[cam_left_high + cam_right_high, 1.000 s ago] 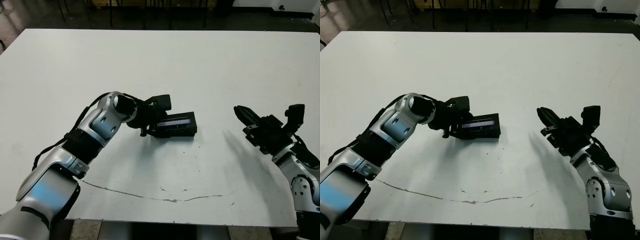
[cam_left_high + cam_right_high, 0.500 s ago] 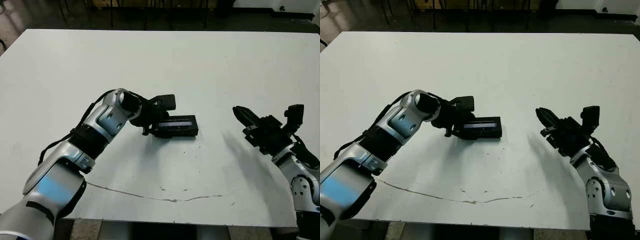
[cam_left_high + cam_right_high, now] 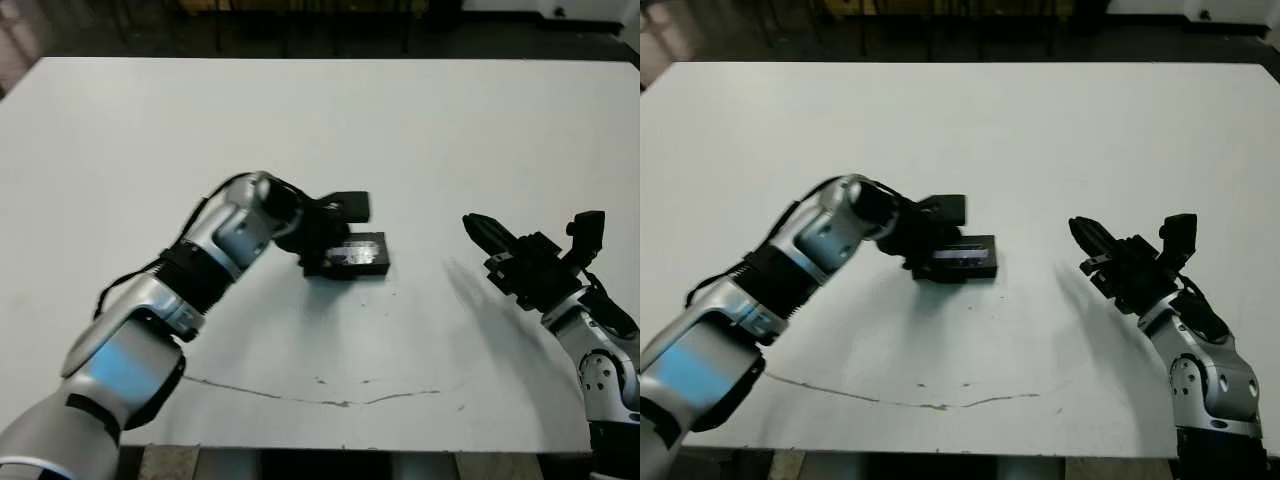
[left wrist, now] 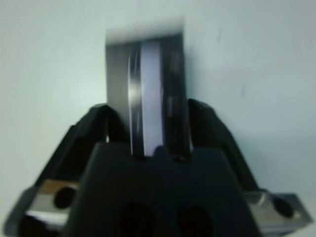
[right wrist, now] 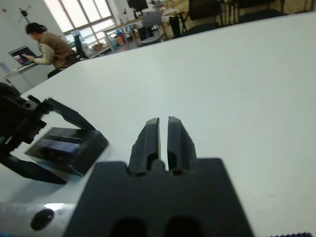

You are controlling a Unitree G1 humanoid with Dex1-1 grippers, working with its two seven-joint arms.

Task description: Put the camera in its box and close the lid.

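A Unitree G1 humanoid works at a white table [image 3: 320,120], its left arm reaching in from the near left so that the left gripper [image 3: 335,235] meets the box [image 3: 358,254], a thick black block with a pale strip along its length, lying near the middle of the table. In the left wrist view the box [image 4: 148,94] runs straight out between the two black fingers [image 4: 94,128], which stand spread to either side of it and appear to press on its long edges; the frame is blurred, so firm contact cannot be confirmed. Where the camera is cannot be told from these pictures. The right gripper [image 3: 478,228] hovers above the tabletop at the right, well apart from the box and pointing past it toward the far side of the table, its fingers [image 5: 159,138] pressed together with only a thin slit between them and nothing held. A thin dark crack or line [image 3: 330,400] crosses the table surface along the near edge. Beyond the far edge, the right wrist view shows a person [image 5: 47,44] seated at a desk in a room with windows.
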